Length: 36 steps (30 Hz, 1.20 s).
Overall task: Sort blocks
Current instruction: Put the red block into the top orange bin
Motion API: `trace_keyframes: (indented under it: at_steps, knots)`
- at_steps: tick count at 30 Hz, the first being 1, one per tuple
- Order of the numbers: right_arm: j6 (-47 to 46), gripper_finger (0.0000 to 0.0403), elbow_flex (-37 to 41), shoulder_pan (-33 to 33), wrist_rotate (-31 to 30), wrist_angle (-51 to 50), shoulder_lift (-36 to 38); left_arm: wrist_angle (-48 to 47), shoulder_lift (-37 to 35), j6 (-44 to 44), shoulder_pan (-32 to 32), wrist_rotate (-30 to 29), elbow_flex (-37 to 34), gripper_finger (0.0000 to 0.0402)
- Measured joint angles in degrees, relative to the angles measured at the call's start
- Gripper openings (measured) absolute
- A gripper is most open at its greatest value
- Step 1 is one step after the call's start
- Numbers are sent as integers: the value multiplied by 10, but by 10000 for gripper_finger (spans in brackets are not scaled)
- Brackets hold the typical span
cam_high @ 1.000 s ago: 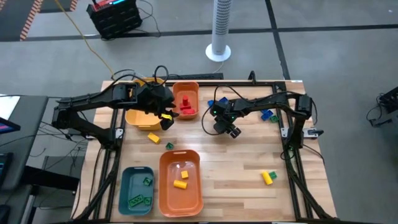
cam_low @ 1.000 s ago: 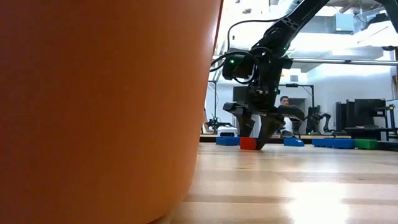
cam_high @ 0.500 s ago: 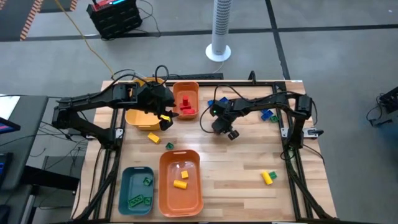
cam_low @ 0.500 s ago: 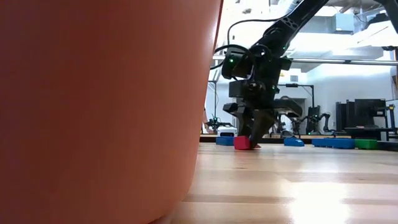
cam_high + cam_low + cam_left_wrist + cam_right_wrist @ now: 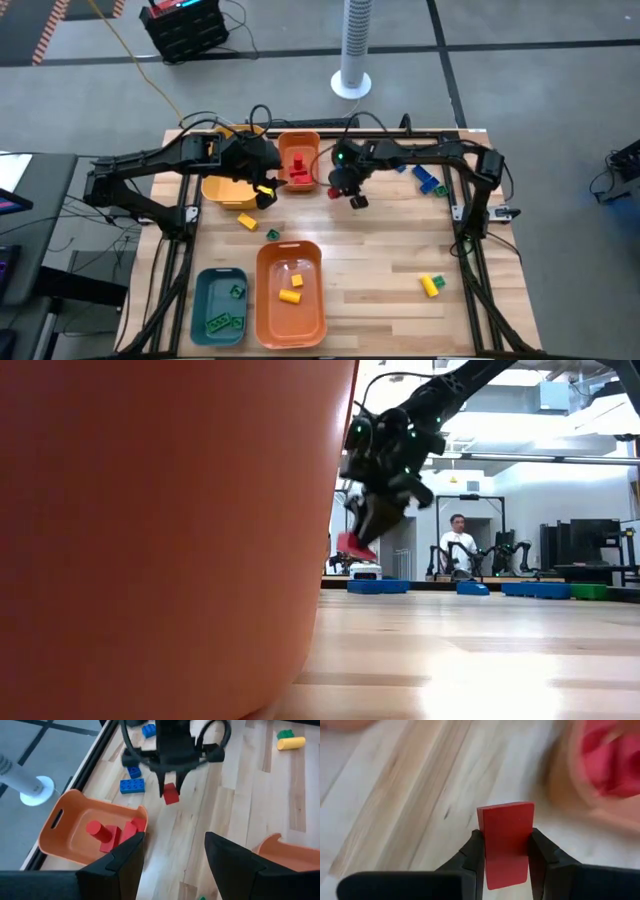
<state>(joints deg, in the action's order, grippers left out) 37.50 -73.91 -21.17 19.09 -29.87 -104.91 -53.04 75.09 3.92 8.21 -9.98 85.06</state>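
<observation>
With the red block [image 5: 506,842] clamped between its fingers and lifted clear of the tabletop [image 5: 400,250], the right end effector [image 5: 343,190] hangs just at 3 o'clock of the small orange bin [image 5: 299,141] — reds already inside, so likely its drop target. Left end effector [image 5: 262,190] waits at the yellow bin [image 5: 218,189] — fingers apart, empty.

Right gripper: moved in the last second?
Yes. The right gripper, holding a red block, rose off the table toward the small orange bin.

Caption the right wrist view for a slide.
Right gripper shut on a red block, carried above the wooden table near the orange bin of red pieces.
</observation>
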Motion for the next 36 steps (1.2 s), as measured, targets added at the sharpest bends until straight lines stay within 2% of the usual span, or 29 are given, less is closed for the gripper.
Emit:
trace_keyframes:
  at_steps: [6, 10, 13, 17, 19, 22, 27, 30, 36]
  knots:
    - [-1, 98, -20, -3, 11, 1, 46, 0, 0, 27, -3, -21, 0, 202]
    - [-51, 98, -21, -12, 45, 18, 82, 12, 0, -33, -15, -41, 0, 214]
    - [-125, 98, -21, -27, 107, 44, 100, 31, 0, -135, -27, -52, 0, 232]
    - [-236, 98, -21, -42, 234, 94, 105, 59, 0, -246, -39, -52, 0, 251]
    - [-280, 98, -21, -41, 277, 118, 105, 81, 0, -269, -40, -38, 0, 254]
    - [-333, 98, -21, -32, 302, 156, 105, 117, 0, -281, -40, -7, 0, 254]
    - [-425, 98, -21, -17, 380, 233, 105, 137, 28, -281, -40, 51, 0, 255]
    - [-473, 98, -22, -13, 384, 250, 105, 151, 50, -281, -41, 57, 0, 255]
    - [-512, 98, -22, -14, 389, 226, 105, 181, 81, -306, -57, 29, 0, 255]
